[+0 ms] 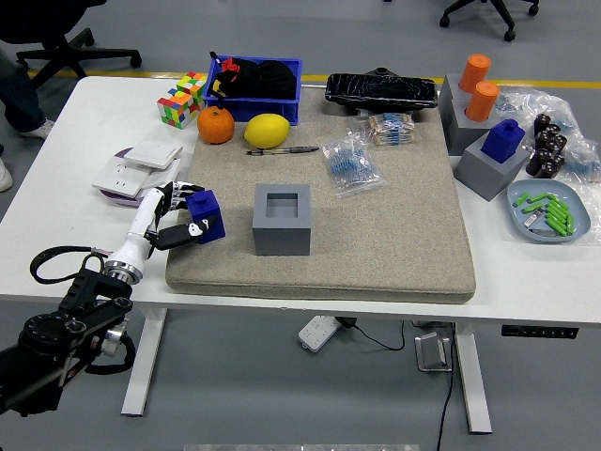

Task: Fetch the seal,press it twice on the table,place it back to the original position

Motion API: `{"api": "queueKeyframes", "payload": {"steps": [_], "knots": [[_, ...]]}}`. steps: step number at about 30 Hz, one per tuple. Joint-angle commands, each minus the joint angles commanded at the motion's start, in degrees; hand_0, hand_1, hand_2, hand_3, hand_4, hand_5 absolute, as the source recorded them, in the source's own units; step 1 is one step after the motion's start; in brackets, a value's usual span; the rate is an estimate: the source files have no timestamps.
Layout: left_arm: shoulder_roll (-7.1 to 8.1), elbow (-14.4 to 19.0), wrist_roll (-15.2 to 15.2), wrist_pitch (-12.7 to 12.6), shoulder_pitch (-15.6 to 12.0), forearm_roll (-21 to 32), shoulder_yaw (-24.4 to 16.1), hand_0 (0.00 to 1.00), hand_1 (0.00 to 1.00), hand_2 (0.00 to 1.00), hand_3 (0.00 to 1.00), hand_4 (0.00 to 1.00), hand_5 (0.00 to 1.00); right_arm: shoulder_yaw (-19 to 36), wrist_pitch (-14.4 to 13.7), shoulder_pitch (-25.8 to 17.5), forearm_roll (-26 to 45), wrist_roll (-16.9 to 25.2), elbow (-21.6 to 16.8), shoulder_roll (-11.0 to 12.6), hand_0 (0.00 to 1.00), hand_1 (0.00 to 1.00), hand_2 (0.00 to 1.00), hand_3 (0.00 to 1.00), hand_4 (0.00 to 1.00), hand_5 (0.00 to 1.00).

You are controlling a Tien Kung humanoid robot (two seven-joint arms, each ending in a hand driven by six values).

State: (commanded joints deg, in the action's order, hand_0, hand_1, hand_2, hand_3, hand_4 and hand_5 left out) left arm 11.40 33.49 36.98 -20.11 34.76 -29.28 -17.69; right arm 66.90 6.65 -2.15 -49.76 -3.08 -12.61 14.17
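Observation:
A blue seal (206,215) stands on the beige mat (376,235) near its left edge, held by my left hand (178,214), whose white and black fingers wrap its left side. The grey square holder (283,218) with an empty recess sits just right of the seal, apart from it. My left arm comes in from the lower left corner. The right arm is out of view.
An orange (216,124), a lemon (267,130), a pen (284,149) and a blue bin (255,85) lie at the mat's back. White cards (131,167) rest left of my hand. At the right stand another blue seal in a grey holder (495,155) and a green-filled dish (549,211).

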Motion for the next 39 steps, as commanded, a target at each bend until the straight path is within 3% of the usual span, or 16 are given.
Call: {"api": "queueKeyframes", "payload": {"steps": [28, 34, 39], "knots": [[0.43, 0.70, 0.00, 0.02, -0.09, 0.55, 1.15, 0.638, 0.480, 0.450, 0.572, 0.670, 0.002, -0.72, -0.03, 0.09, 0.20, 0.00, 0.03, 0.19, 0.734, 0.684, 0.652, 0.618, 0.718, 0.513], [3.30, 4.74, 0.00, -0.24, 1.90, 0.14, -0.63, 0.639, 0.480, 0.449, 0.572, 0.670, 0.002, -0.19, -0.10, 0.14, -0.09, -0.03, 0.11, 0.31, 0.734, 0.684, 0.652, 0.617, 0.717, 0.513], [7.21, 10.82, 0.00, -0.04, 5.08, -3.16, -3.57, 0.639, 0.481, 0.451, 0.573, 0.672, 0.002, 0.53, -0.11, 0.15, -0.38, 0.01, 0.07, 0.30, 0.735, 0.684, 0.652, 0.617, 0.718, 0.513]]}}
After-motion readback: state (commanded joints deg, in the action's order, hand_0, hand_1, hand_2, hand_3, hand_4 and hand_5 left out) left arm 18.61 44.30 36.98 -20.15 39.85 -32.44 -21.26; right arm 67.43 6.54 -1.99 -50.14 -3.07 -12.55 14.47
